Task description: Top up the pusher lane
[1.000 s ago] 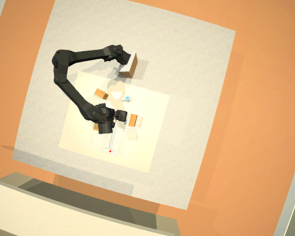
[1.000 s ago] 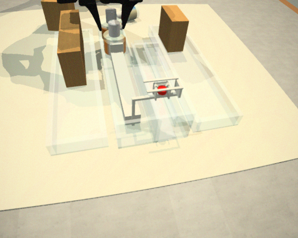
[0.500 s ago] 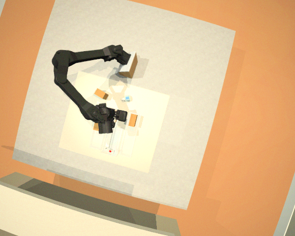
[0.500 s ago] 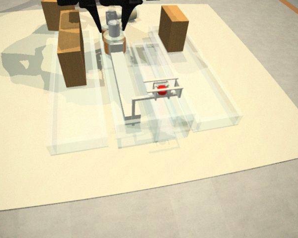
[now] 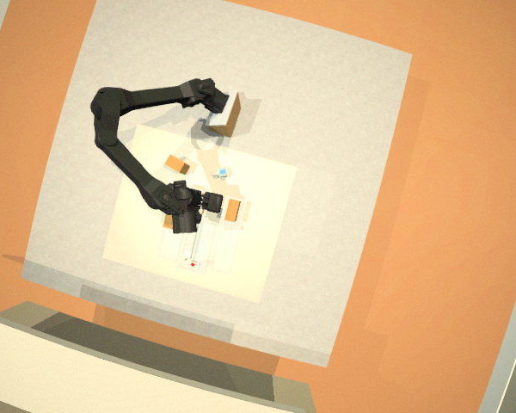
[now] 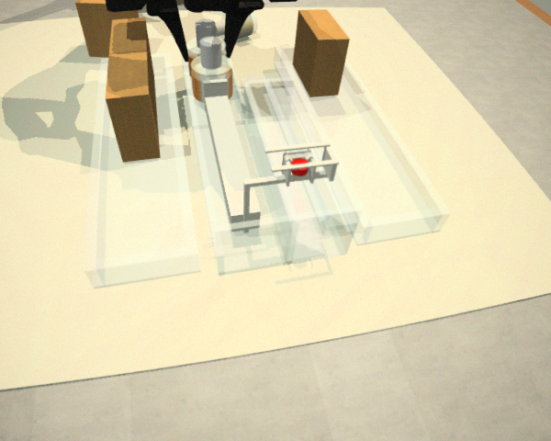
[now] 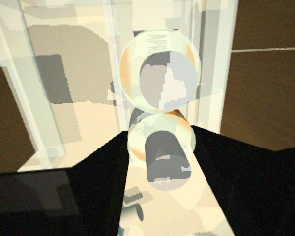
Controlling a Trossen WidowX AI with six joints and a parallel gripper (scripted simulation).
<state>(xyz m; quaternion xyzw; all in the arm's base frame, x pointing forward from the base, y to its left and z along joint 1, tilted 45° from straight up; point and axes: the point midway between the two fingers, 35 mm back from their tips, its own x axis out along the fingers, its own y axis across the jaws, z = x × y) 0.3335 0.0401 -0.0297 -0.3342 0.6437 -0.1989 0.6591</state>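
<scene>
My gripper (image 6: 208, 58) (image 7: 157, 134) is shut on a jar with a grey knob (image 6: 205, 29) (image 7: 167, 164), clear rim and orange-brown body. The held jar is upright or nearly so at the front end of the clear-walled sprung lane (image 6: 252, 266). The matching jar (image 6: 211, 83) (image 7: 128, 74) stands in the lane directly behind it, against the grey pusher plate. The two jars overlap in view and look touching or almost so. The pusher's long pale bar (image 6: 223, 147) runs back along the lane. The held jar's base and the low front stop are hidden.
Brown blocks (image 6: 140, 128) (image 6: 320, 57) (image 5: 232, 210) (image 5: 177, 164) stand at both sides and farther off. Clear side trays (image 6: 147, 276) (image 6: 401, 231) flank the lane. A red ball (image 6: 299, 170) (image 5: 193, 264) sits in a small pale frame. Another cylinder (image 6: 247, 28) lies beyond the fingers.
</scene>
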